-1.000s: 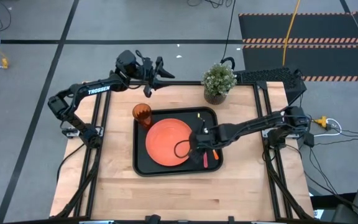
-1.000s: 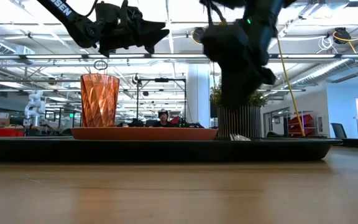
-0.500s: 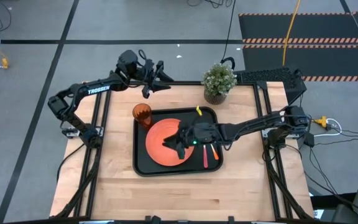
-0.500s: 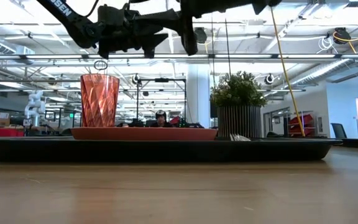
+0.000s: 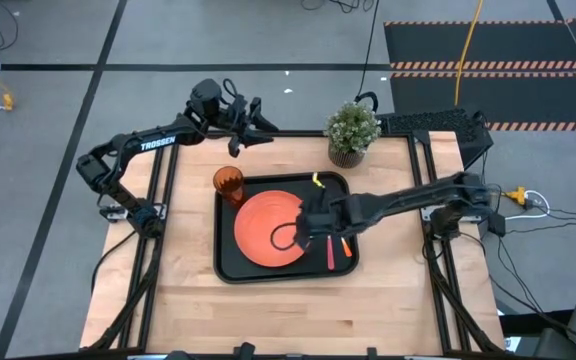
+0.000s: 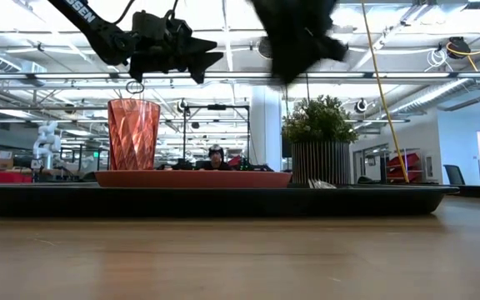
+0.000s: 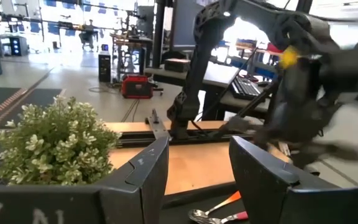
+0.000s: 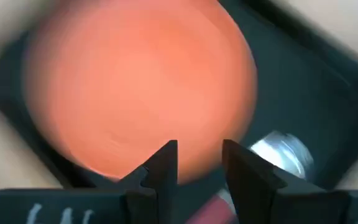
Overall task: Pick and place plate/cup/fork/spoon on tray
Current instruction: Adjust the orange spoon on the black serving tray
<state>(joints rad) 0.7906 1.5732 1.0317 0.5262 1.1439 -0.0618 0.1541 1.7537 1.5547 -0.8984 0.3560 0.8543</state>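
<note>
High view: nearest the table's front edge, bare pale wood (image 5: 288, 310) with a fine grain runs across. Beyond it the tray (image 5: 226, 268), black and rectangular with rounded corners and a low rim, lies with its long axis across the table. On it the plate (image 5: 258, 235), flat, round and matte orange, sits left of centre. At the tray's right end the fork (image 5: 330, 256) and the spoon (image 5: 346, 247) lie side by side, plastic handles toward the front edge and long axes running front to back; the right wrist view shows a shiny metal spoon bowl (image 8: 279, 151) just beside the plate's rim. The right gripper (image 5: 306, 222) hangs over the plate's right edge, its dark fingers (image 8: 163, 163) set a narrow gap apart and holding nothing. The cup (image 5: 228, 183), a faceted translucent amber tumbler, stands upright at the tray's far left corner. Farther back, a bushy green plant (image 5: 352, 128) in a ribbed dark pot stands beyond the tray's far right corner. The left gripper (image 5: 251, 118) hovers above the table's far edge, empty, its fingers (image 7: 146, 175) spread fairly wide.
</note>
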